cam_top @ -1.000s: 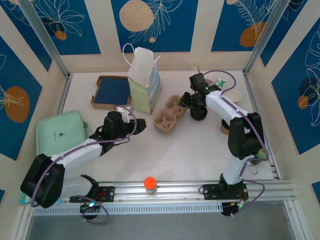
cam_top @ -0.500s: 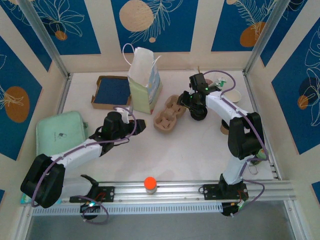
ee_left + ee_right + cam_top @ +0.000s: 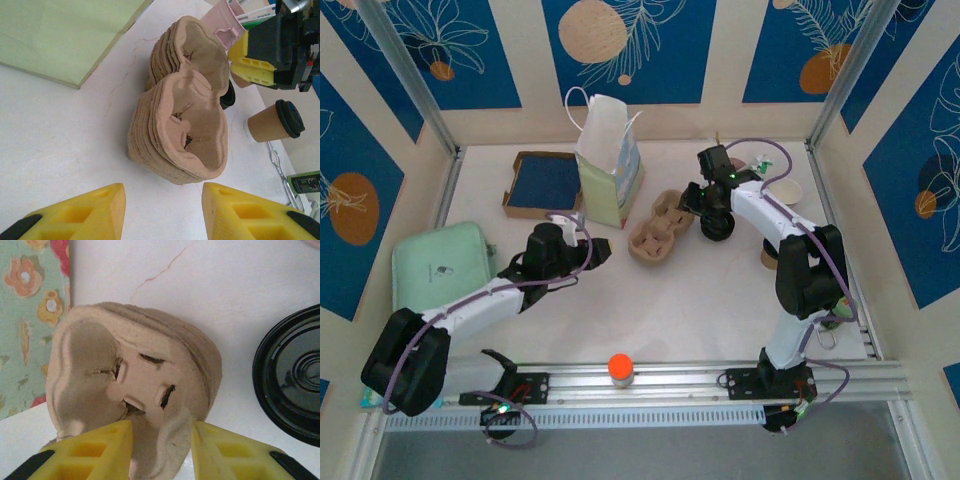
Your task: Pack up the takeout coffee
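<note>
Grabbing the carrier, I judge: right gripper jaws straddle the pulp cup carrier stack far rim, near the black lid; clamp unclear. Left gripper jaws apart, empty, near its other end. Next: firm pinch, lift.

The black round plastic lid gets chopped by my right wrist cam's edge; can't tell if my right gripper actually pinches the brown pulp cup carrier.
</note>
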Controlling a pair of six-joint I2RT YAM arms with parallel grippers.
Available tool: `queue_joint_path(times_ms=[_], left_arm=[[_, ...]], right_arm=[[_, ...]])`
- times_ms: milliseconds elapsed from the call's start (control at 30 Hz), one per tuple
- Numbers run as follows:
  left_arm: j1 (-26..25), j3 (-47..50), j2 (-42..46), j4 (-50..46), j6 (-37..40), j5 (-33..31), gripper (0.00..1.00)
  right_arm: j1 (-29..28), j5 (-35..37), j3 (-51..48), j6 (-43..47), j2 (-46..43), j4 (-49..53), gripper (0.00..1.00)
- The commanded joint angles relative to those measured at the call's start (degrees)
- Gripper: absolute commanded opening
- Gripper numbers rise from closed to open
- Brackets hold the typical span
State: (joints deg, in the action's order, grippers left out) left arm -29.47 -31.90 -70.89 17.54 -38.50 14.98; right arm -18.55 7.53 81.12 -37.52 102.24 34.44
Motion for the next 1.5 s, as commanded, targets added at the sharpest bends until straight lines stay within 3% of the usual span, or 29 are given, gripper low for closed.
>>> queue_joint_path(times_ms=[0,433,767,1467], left_arm=[[0.82,0.53,1.43,0.83,0.35,1.11,0.45],[1.0,0.52,1.07,0.65,0.53,1.26,0.45],[1.17,0.51,0.23,1.09,0.61,1.45,0.45],[1.61,0.66,0.08,1.44,0.61,1.8,0.45]], right_arm=[[-1.03,3.54,3.17,2.71,0.24,2.75,0.35],[-1.89,10.08,14.85,10.9,7.19,12.41,0.35],[-2.2,10.51,16.79,12.69,10.26,14.34,0.35],[-3.59,12.23,16.47,12.91,10.2,14.12,0.13]])
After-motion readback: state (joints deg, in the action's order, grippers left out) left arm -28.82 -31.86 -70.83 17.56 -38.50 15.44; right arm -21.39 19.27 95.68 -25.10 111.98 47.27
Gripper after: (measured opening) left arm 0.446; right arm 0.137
